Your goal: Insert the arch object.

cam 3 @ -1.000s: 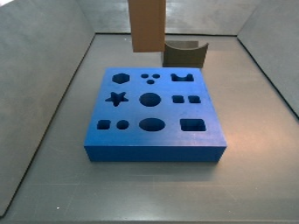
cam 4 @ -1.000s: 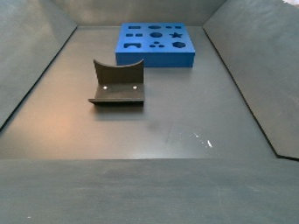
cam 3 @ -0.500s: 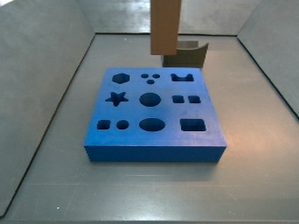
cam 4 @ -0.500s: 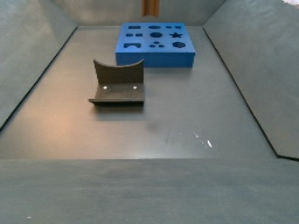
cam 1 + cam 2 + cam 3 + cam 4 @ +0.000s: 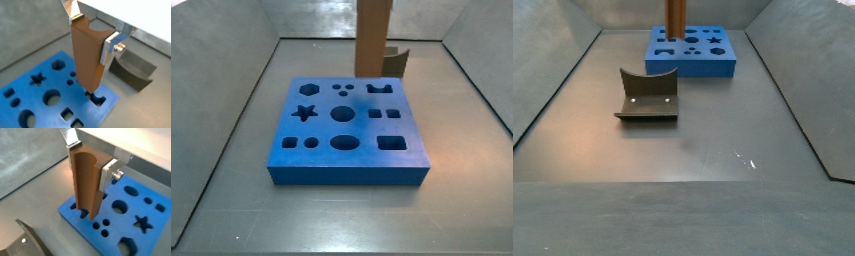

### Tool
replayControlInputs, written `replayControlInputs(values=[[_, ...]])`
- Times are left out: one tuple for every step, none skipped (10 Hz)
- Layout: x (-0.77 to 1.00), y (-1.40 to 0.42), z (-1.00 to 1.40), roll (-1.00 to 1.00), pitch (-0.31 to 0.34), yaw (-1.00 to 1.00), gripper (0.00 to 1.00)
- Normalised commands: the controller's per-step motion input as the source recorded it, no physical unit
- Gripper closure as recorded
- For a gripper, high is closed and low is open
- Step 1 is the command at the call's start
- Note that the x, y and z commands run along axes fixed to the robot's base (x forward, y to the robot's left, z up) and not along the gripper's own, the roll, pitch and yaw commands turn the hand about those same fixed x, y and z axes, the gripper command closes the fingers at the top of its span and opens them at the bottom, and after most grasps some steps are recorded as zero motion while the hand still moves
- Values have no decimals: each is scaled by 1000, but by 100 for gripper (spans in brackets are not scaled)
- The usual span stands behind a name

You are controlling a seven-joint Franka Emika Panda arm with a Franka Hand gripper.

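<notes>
Where the wrist cameras look down the arm, the gripper (image 5: pixel 93 31) has its silver fingers (image 5: pixel 111 46) clamped on the upper part of the arch object (image 5: pixel 87 57), a tall brown column hanging upright over the blue board (image 5: pixel 40 102). In a wrist view its lower end sits right above the arch-shaped hole (image 5: pixel 97 99) near the board's edge, and I can't tell whether it has entered yet. In both wrist views the column (image 5: pixel 87 180) is held at that corner of the board (image 5: pixel 120 225), with the grey fixture (image 5: pixel 30 242) off to one side. In a side view the column (image 5: pixel 374 38) stands over the notched cutout (image 5: pixel 380 89) at the board's far edge (image 5: pixel 345 175), fixture (image 5: pixel 396 62) behind it. From the far camera the column (image 5: pixel 675 20) is at the board's rim (image 5: pixel 691 68), the fixture (image 5: pixel 648 95) well apart. This looks like the alignment step; next it needs a straight, gentle descent with the profile squared to the hole.
</notes>
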Motion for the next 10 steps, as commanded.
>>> replayControlInputs(values=[[889,80,-440,34,57,123,100],[797,0,-200,64,124,191,100],[683,0,-40,86,154,114,100],[674,-40,-29,94,149,71,100],[660,-3,-134,87,114,57,100],[366,0,-180,61,56,51,100],[140,0,-180,46,0,91,100],[100,0,-211,49,0,109,100],[134,0,-317,34,0,43,100],[0,0,-271,24,-23,0,100]])
